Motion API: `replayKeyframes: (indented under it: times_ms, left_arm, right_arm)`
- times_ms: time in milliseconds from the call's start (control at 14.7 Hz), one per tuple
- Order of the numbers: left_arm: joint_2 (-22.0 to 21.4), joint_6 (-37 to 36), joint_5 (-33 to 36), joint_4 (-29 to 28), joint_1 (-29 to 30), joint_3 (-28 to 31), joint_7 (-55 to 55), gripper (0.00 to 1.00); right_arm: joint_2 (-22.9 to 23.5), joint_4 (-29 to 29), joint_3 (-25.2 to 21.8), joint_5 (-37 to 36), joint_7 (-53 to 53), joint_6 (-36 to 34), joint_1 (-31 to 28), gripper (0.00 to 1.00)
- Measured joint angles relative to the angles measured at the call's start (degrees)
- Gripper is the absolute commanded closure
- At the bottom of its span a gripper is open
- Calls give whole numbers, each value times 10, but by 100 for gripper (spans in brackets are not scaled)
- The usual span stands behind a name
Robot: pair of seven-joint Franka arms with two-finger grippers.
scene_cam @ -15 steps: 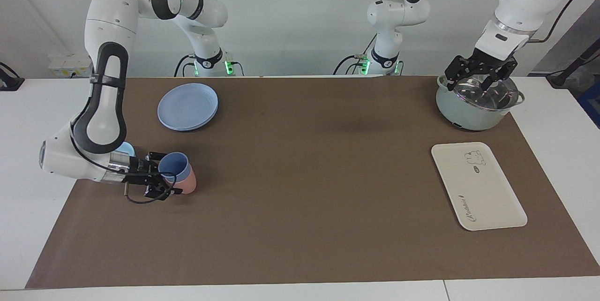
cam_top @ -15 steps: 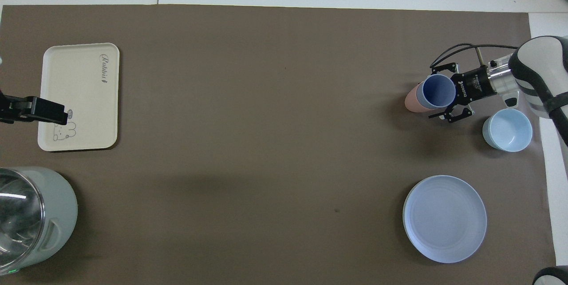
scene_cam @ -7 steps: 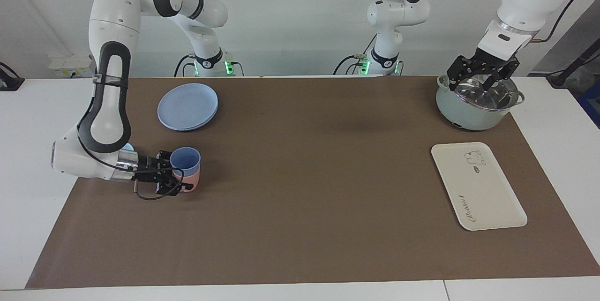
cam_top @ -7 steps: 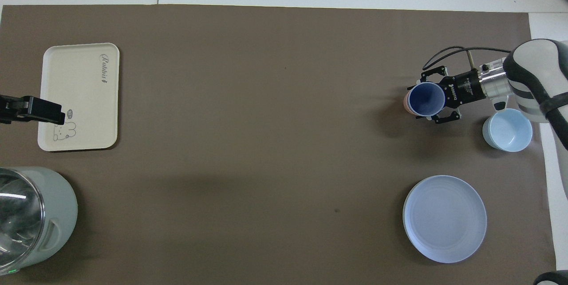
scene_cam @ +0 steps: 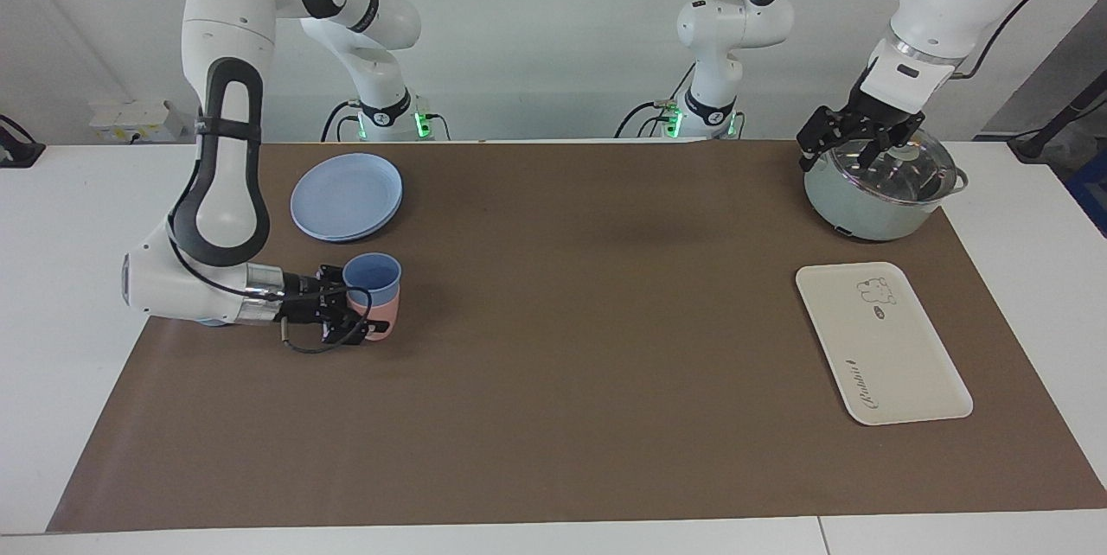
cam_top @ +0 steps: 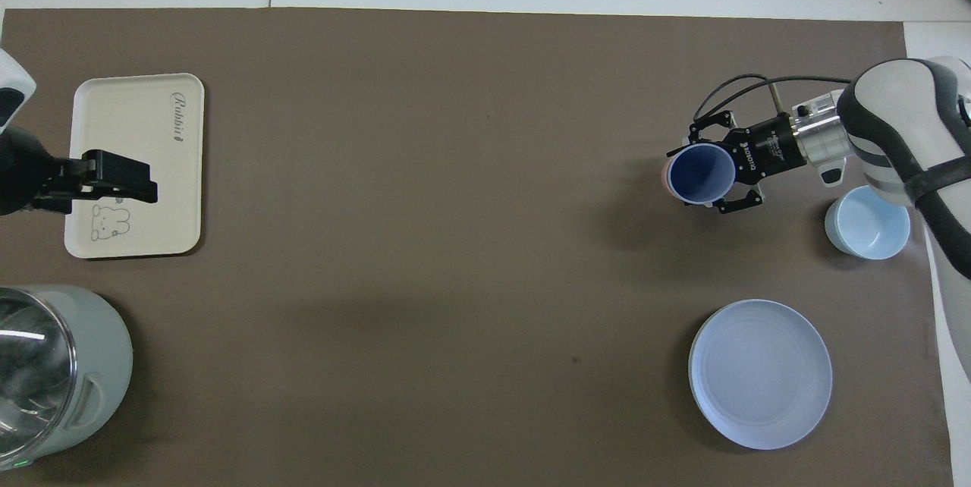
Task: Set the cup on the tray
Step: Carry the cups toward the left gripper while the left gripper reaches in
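The periwinkle-blue cup (scene_cam: 372, 271) stands upright, nested inside a pink cup (scene_cam: 383, 315), on the right arm's end of the brown mat. My right gripper (scene_cam: 363, 322) reaches in sideways, low over the mat, and is shut around the stack; it also shows in the overhead view (cam_top: 704, 174) with the cup (cam_top: 702, 174). I cannot tell whether the stack touches the mat. The cream tray (scene_cam: 882, 343) with a bear drawing lies bare at the left arm's end (cam_top: 136, 138). My left gripper (scene_cam: 852, 149) hangs open high over the tray's end of the mat.
A pale green pot with a glass lid (scene_cam: 882, 192) stands nearer to the robots than the tray. A round blue plate (scene_cam: 346, 196) lies nearer to the robots than the cups. A light-blue bowl (cam_top: 867, 221) sits under the right arm's wrist.
The right gripper has turned the tilted cup stack upright and carried it toward the middle of the table. The left gripper has shifted slightly over the tray's end of the mat.
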Motion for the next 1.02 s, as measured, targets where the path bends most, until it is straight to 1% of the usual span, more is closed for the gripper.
replayKeyframes:
  times_ms: [68,136,204,272,476,544,748,816,883,1019]
  left_arm:
    - [-1,12,-19,-6,-7,0,-24,0]
    - [-4,37,-34,-22,-26,-1,-62,0]
    - [-8,64,-41,-35,-48,-1,-105,0]
    - [-13,103,-42,-51,-82,-1,-164,0]
    - [-24,222,-42,-92,-189,-5,-337,0]
    - [-26,257,-42,-101,-217,-6,-386,0]
    - [-25,366,-42,-122,-278,-6,-498,0]
    - [-19,400,-42,-128,-291,-6,-520,1]
    - [-9,429,-42,-132,-302,-5,-535,5]
    - [24,476,-42,-135,-317,-5,-546,13]
  right_arm:
    - [-18,-7,0,0,11,0,18,100]
    - [-43,-16,0,0,41,3,43,100]
    - [-56,-21,0,0,69,7,57,100]
    - [-66,-23,0,0,95,14,70,100]
    - [-85,-24,0,0,148,24,108,100]
    - [-90,-24,0,0,173,37,123,100]
    - [-104,-24,0,0,237,68,162,100]
    - [-107,-24,0,0,248,75,172,100]
    - [-109,-24,0,0,260,85,181,100]
    - [-110,-24,0,0,278,97,192,100]
